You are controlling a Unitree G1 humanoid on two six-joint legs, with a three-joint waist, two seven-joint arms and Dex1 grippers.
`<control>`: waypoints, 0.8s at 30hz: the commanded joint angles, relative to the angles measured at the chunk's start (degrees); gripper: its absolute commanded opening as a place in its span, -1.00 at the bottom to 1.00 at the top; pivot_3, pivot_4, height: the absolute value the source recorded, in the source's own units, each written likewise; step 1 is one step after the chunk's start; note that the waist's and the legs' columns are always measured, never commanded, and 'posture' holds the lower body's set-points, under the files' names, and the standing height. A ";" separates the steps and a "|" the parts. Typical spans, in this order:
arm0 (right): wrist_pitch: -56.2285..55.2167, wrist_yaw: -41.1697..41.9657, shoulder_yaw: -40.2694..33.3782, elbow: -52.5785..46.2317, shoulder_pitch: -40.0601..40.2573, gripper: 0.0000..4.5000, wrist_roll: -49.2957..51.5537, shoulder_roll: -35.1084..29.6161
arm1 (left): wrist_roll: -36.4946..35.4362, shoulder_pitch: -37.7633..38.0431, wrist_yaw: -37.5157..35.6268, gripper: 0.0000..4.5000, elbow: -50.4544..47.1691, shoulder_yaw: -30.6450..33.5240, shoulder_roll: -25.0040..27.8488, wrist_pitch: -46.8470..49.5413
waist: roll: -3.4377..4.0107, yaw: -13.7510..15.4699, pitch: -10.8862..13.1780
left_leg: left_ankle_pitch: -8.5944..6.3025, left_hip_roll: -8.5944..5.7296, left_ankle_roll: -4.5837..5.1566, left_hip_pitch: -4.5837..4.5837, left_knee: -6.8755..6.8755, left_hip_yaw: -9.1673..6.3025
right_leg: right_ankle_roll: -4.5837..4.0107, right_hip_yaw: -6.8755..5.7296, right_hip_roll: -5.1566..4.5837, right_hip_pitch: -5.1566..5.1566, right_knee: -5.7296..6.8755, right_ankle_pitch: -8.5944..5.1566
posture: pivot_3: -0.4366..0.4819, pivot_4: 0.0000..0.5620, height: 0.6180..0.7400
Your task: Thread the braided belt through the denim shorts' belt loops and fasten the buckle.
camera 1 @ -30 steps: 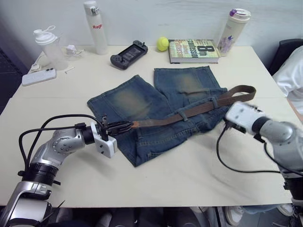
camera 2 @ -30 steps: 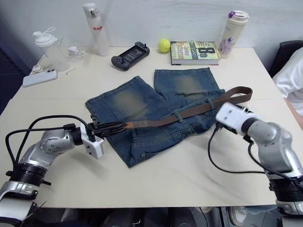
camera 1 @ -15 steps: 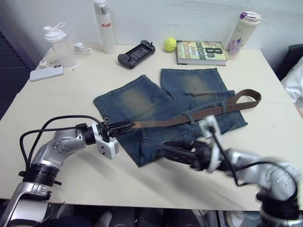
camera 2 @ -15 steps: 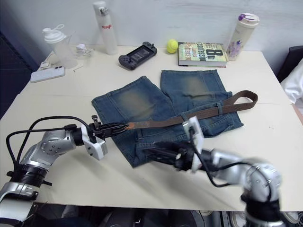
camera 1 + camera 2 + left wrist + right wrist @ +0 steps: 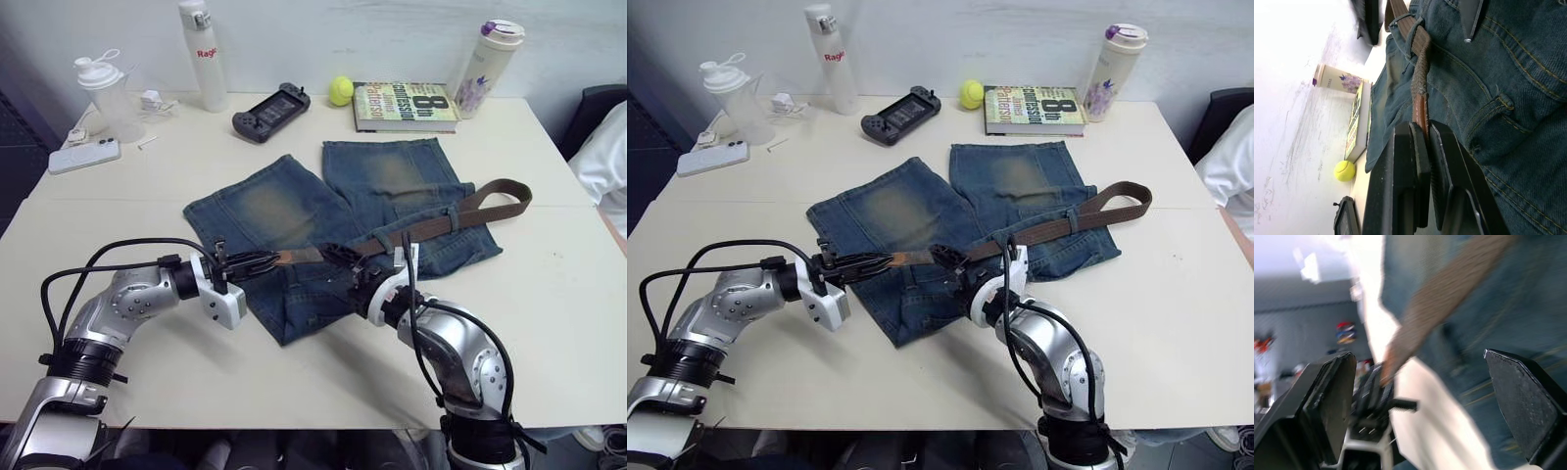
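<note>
The denim shorts [image 5: 294,211] lie flat on the table with the waistband toward me. Across the waistband runs the braided belt [image 5: 431,223], passing under belt loops [image 5: 453,217] and curling back at the far right [image 5: 505,188]. My left gripper [image 5: 271,259] is shut on the belt's near tip, and the left wrist view shows the strap pinched between its fingers [image 5: 1420,147]. Just to its right, my right gripper [image 5: 333,264] hovers open over the belt, which crosses between its spread fingers [image 5: 1327,401]. The buckle is hidden.
Along the table's back edge stand a shaker cup [image 5: 101,98], a white bottle [image 5: 200,56], a game controller [image 5: 268,111], a tennis ball [image 5: 339,90], a book [image 5: 405,106] and a tumbler [image 5: 487,56]. A phone [image 5: 82,155] lies far left. A person's sleeve [image 5: 602,162] is at the right.
My right arm swung from the table's right side to the middle, bringing its open gripper over the belt beside the left gripper. The left gripper kept its hold. The camera shifted.
</note>
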 commanded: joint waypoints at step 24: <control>-4.40 7.80 -0.71 1.13 -5.38 -1.00 -7.05 3.96 | -6.10 1.32 -2.81 -0.35 -7.46 0.12 0.42 7.23 | 0.01 -0.04 0.01 | 0.00 0.00 0.01 0.00 -0.04 0.00 | 0.00 0.02 -0.01 -0.02 0.01 0.00 | -0.05 -0.47 1.00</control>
